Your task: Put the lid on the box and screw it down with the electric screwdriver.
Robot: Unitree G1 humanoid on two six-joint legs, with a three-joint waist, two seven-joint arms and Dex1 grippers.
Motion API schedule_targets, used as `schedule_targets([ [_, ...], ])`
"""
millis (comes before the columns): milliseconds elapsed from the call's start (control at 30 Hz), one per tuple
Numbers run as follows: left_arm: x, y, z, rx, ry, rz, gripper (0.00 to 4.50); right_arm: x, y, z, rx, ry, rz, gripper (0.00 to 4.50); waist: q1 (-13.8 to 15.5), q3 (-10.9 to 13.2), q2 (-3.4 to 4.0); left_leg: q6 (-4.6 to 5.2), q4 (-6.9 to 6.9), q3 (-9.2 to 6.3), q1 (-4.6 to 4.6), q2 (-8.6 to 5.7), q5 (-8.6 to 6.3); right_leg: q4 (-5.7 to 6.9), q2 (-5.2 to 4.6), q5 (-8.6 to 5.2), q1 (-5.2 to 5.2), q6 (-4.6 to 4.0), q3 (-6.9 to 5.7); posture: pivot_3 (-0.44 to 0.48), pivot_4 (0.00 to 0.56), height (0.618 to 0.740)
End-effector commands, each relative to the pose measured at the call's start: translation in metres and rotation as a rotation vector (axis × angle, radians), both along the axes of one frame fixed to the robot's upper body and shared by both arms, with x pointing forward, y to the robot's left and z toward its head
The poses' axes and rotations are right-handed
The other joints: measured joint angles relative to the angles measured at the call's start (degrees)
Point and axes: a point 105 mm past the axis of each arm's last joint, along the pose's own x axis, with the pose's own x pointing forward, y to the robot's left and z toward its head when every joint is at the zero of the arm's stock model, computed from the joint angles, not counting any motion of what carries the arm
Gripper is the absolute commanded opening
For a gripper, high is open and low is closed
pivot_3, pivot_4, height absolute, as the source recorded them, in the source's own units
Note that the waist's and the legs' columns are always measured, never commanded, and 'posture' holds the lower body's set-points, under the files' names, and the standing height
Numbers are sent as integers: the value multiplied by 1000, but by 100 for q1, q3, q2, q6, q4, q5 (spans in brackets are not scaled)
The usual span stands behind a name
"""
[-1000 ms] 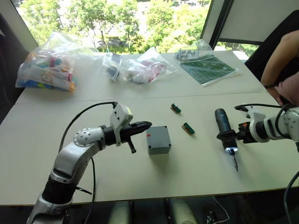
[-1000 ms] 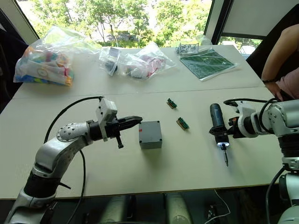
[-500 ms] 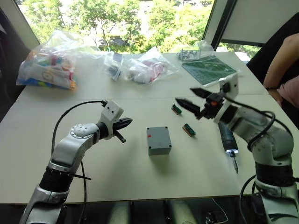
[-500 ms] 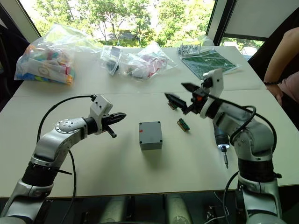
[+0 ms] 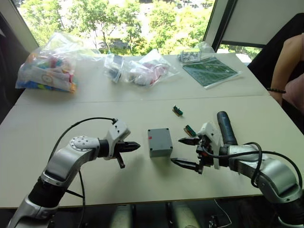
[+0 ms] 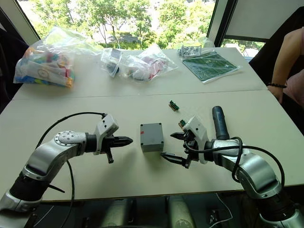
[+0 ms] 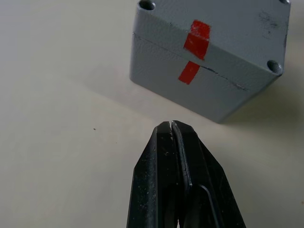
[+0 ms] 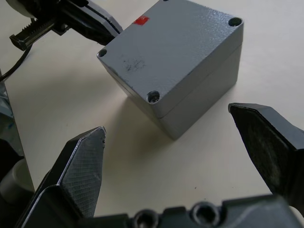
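Note:
The grey box stands mid-table with the lid seated on top. A thin seam and red tape cross the joint, and empty screw holes show at the lid's corners. My left gripper is shut and empty, its tip a short way off the box's taped side. On the opposite side my right gripper is open just above the table, its fingers spread wider than the box and apart from it. The black electric screwdriver lies on the table behind my right arm, which partly covers it.
Two small green circuit boards lie just beyond the box. Plastic bags of parts and a green board fill the far side. A person's arm is at the right edge.
My right arm has moved across from the screwdriver to just above the table beside the box, still open. The left gripper has come down and drawn back a little from the box. The screwdriver stays on the table.

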Motion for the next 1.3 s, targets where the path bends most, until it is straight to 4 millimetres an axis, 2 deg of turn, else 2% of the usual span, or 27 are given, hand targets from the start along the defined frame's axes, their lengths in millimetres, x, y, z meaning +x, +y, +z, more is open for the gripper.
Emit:
schedule_targets([
  [33,3,-18,7,13,-66,-59,0,1,15,2,11,-17,42,4467,2,0,-1,0,1,0,-1,-1,0,0,0,-1,0,1,0,0,150,740],
  [300,31,-27,15,15,-138,-62,0,-13,30,6,32,29,120,4467,0,1,-1,0,3,-5,-1,-1,0,3,4,1,0,1,-1,0,150,740],
  [433,48,-34,22,18,-187,-75,0,-17,45,13,86,30,153,4467,-7,1,-1,0,3,-5,0,-1,0,3,4,1,0,0,-1,0,150,740],
  [567,54,-27,23,39,-207,-68,0,-16,41,15,57,15,131,4467,-20,1,-1,0,3,-7,0,0,0,6,7,2,-1,0,-1,0,150,740],
  [700,59,-10,19,120,-239,-56,0,-17,31,20,28,6,125,4467,-17,1,-1,0,3,-7,-2,0,0,6,6,4,-1,-3,0,0,150,740],
  [800,56,5,16,138,-208,-50,0,-7,13,23,-24,-29,78,4467,-16,1,-1,0,3,-6,0,0,0,6,6,3,-1,-1,-1,0,150,740],
  [867,46,12,14,162,-187,-83,0,5,1,21,-61,-59,41,4467,-21,1,-2,0,3,-6,0,0,0,6,6,2,-1,-1,0,0,150,740],
  [967,28,13,10,172,-144,-151,0,17,-6,14,-109,-81,29,4467,-30,2,-4,0,3,-2,0,2,0,4,6,2,-1,-2,1,0,150,740],
  [1100,6,8,5,160,-77,-233,0,25,0,7,-106,-85,58,4467,-19,3,-6,0,3,-3,0,3,0,5,6,2,-3,-2,0,0,150,740],
  [1200,4,3,2,155,-67,-235,0,24,12,5,-90,-85,108,4467,-17,3,-6,1,3,-3,-1,4,0,6,6,1,-3,-1,0,0,150,740],
  [1300,7,-1,-5,198,-91,-214,0,13,30,4,-53,-44,180,4467,-20,3,-6,0,3,-2,-1,3,0,6,6,2,-2,-1,1,0,150,740],
])
